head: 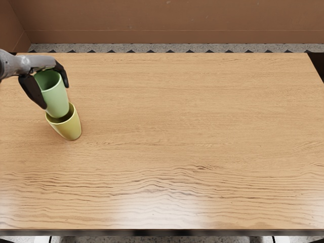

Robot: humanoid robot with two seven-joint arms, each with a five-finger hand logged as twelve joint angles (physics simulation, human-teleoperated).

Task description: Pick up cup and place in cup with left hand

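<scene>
Green cup (54, 93) in my grasp at the mouth of the yellow cup (71, 127)

I hold the green cup roughly upright, its open rim facing up, the fingers of my left hand (54, 96) closed around it, one dark digit on each side. Its base overlaps the yellow cup's mouth; I cannot tell whether it dips inside or hangs just above. The yellow cup stands on the wooden counter (177, 126), toward the left end, its dark inside partly showing beneath the green base. My grey arm (20, 65) reaches in from the left edge. Beyond the counter's far edge runs a strip of speckled floor (152, 48), then a brown wall (162, 23).
</scene>
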